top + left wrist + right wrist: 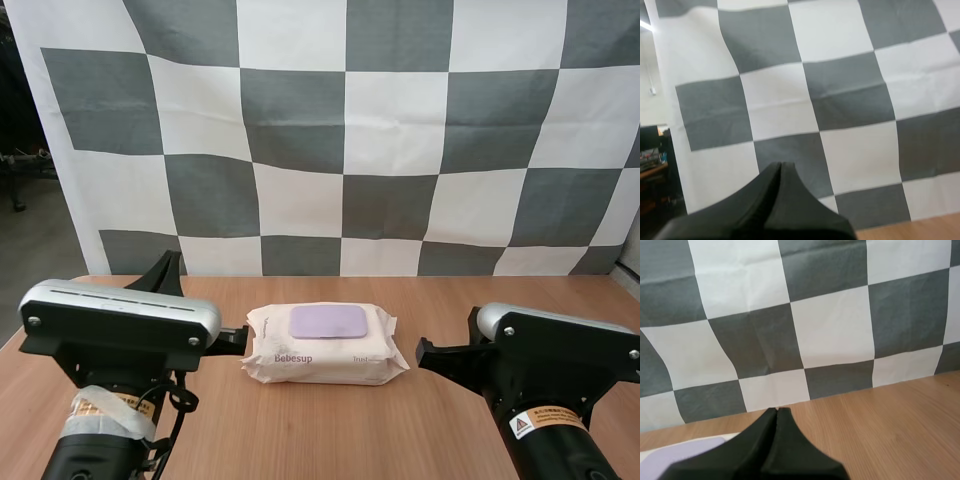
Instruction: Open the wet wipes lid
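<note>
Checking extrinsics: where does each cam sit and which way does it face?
High: behind and above the arm bases, facing forward-down at the wet wipes pack on the table; left arm, right arm show.
Left wrist: on left arm, facing forward past the table edge; shut left gripper shows.
Right wrist: on right arm, facing forward over the table; shut right gripper by the lilac lid.
Shared: high and right wrist see the lid.

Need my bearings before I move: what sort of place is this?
Probably a lab test bench: a wooden table, one pack of wet wipes on it, left tool and right tool either side.
</note>
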Tool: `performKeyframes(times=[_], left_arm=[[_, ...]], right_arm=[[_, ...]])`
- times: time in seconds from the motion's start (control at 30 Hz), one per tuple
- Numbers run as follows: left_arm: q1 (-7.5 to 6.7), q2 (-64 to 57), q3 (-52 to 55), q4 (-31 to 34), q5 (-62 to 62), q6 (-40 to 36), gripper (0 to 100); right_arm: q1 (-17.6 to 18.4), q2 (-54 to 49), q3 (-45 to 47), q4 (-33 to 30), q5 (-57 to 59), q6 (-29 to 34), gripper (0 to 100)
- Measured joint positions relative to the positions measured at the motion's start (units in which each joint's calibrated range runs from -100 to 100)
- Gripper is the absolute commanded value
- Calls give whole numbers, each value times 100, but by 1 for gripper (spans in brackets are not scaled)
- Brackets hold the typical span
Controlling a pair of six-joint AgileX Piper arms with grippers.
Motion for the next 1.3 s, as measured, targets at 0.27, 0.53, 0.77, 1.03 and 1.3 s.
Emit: performKeyframes(times=[0.27,0.53,0.77,1.03,1.3], left_arm=[[0,0,0,-25,-2153,394,0],[0,390,-1230,-654,-3343,768,0],[71,1692,-2614,-642,-2028,1686,0],[480,3202,-3714,-522,129,2721,0],[975,4423,-3277,-542,2222,2853,0]], right_arm=[[0,0,0,-89,-2090,0,0],[0,0,-404,-1219,-4191,-553,0],[13,952,-1822,-2441,-4646,-424,0],[13,2461,-2774,-3789,-2764,-433,0],[155,3511,-2727,-4608,-875,-1079,0]])
